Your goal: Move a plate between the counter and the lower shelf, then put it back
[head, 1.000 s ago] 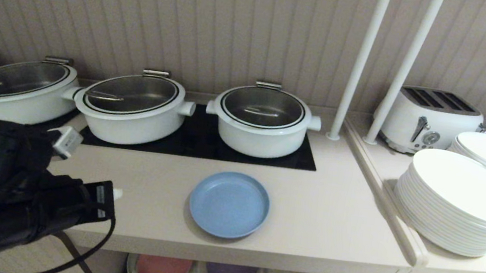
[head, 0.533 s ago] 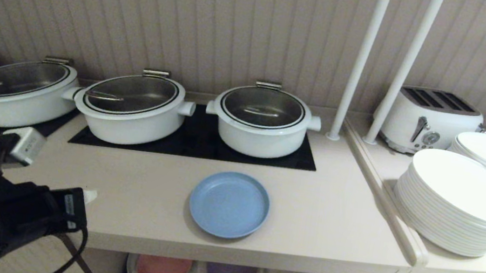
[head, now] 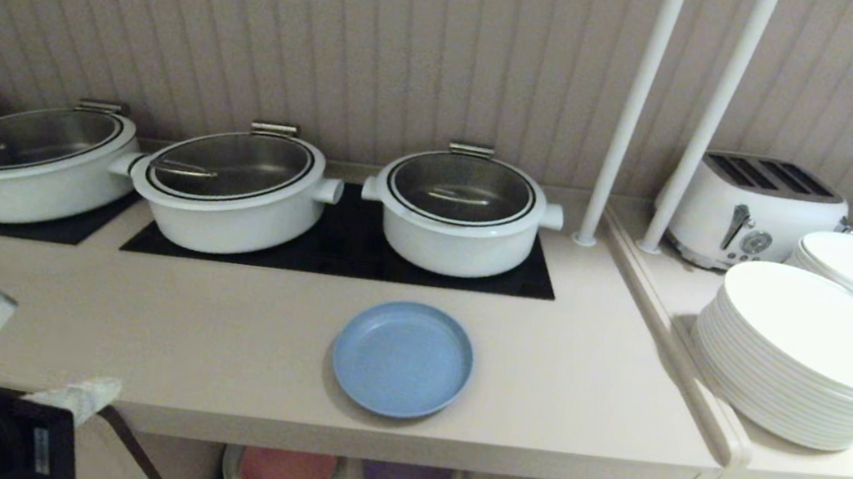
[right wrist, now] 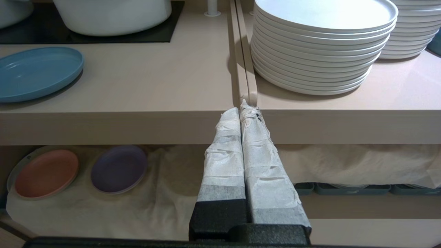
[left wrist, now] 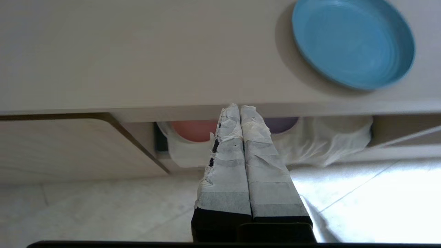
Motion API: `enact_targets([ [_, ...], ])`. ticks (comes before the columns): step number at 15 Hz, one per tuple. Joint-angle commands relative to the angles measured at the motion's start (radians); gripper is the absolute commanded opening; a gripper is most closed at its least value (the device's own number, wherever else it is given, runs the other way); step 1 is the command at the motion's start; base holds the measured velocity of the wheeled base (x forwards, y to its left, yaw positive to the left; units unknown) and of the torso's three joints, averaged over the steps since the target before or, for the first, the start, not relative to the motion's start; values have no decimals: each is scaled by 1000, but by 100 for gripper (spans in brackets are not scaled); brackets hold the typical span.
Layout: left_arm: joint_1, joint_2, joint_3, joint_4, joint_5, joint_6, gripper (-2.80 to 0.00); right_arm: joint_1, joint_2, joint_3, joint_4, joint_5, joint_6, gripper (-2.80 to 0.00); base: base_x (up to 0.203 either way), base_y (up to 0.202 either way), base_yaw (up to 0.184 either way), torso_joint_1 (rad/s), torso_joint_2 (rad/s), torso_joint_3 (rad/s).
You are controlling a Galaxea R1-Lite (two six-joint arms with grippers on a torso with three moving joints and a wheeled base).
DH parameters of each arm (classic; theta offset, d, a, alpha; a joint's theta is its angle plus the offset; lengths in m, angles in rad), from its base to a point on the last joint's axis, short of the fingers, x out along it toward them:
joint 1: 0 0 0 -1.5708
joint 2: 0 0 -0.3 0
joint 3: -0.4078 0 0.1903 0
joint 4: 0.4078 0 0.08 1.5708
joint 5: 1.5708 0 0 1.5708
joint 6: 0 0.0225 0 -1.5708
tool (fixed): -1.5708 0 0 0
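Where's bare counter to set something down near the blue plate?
Bare counter left of the plate, and a strip between the plate and the rail. Crowded behind: pots on the hob. Right of the rail, white plates fill it.

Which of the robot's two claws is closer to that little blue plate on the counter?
Hard to call. The left gripper sits off the blue plate below the counter edge; the right gripper likewise, on the other side.
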Motion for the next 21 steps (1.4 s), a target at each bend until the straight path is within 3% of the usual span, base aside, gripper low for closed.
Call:
enact_targets([
  [1, 58, -83, 45, -2, -53, 51, -280, 0, 0, 0, 0, 0, 0, -280, 0, 0, 0, 0, 0, 0],
  [5, 192, -259, 161, 4, -267, 163, -280, 0, 0, 0, 0, 0, 0, -280, 0, 0, 0, 0, 0, 0],
  [8, 260, -384, 235, 22, -333, 179, -280, 0, 0, 0, 0, 0, 0, -280, 0, 0, 0, 0, 0, 0],
  [16, 287, -636, 231, 221, -330, 203, -280, 0, 0, 0, 0, 0, 0, -280, 0, 0, 0, 0, 0, 0],
  [21, 287, -758, 235, 237, -249, 201, -280, 0, 0, 0, 0, 0, 0, -280, 0, 0, 0, 0, 0, 0],
])
